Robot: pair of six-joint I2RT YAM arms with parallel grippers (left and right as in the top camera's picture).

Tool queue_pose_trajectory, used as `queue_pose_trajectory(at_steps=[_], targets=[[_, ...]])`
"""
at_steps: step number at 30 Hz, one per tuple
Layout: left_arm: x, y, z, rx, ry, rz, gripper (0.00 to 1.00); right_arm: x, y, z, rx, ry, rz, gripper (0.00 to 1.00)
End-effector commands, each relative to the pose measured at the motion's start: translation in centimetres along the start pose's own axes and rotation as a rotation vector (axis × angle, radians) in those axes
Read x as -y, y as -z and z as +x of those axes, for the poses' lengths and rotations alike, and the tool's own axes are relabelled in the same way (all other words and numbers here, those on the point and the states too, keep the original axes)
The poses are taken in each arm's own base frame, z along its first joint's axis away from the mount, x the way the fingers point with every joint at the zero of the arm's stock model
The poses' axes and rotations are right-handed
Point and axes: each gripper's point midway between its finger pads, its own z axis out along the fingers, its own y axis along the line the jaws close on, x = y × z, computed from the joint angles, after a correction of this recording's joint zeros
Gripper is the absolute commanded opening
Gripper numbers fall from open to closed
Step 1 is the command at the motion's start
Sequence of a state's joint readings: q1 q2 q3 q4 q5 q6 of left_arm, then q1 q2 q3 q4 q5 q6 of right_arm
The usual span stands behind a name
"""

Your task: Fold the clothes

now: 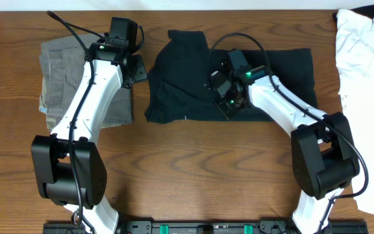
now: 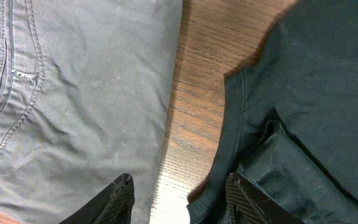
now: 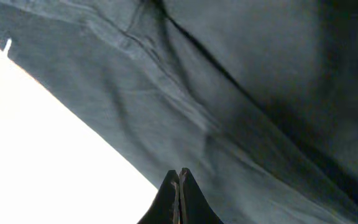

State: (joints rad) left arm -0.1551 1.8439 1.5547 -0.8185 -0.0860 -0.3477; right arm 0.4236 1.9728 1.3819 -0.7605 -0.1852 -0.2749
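The black T-shirt lies partly folded and rumpled at the middle of the table. My left gripper hovers at the shirt's left edge. It is open, one finger over the grey-green trousers and the other over the hem of the shirt, with bare wood between them. My right gripper is low over the shirt's front middle. In the right wrist view its jaws are pressed together at the near edge of the dark fabric, and no cloth shows between them.
Folded grey-green trousers lie at the left, partly under my left arm. A white garment covers the table's right end. A narrow strip of wood separates trousers and shirt.
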Motion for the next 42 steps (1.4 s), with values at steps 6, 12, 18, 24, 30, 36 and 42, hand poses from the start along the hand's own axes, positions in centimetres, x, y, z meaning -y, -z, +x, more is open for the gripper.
queue_pose_trajectory(at_steps=[6,12,18,24,30,36,42], targets=[[-0.1,-0.2,-0.6,0.020,0.018,-0.007,0.50,-1.3,-2.1,0.2,-0.013,0.050,-0.041,0.01],[0.0,-0.2,-0.8,0.027,0.020,-0.003,0.50,-1.6,-4.3,0.3,-0.023,0.049,-0.074,0.01],[0.0,-0.5,-0.7,0.019,0.019,-0.007,0.50,-1.1,-5.3,-0.8,0.021,0.054,-0.059,0.01],[0.0,-0.6,-0.6,0.018,0.019,-0.007,0.50,-0.8,-5.1,-1.4,0.038,0.057,-0.051,0.01],[0.0,-0.6,-0.6,0.017,0.019,-0.007,0.50,0.0,-5.0,-2.2,0.065,0.061,-0.011,0.01],[0.0,-0.6,-0.6,0.017,0.019,-0.007,0.50,0.6,-4.0,-4.2,0.116,0.067,0.007,0.01],[-0.1,-0.6,-0.5,0.015,0.018,-0.008,0.50,2.6,-3.6,-6.0,0.187,0.048,0.095,0.05]])
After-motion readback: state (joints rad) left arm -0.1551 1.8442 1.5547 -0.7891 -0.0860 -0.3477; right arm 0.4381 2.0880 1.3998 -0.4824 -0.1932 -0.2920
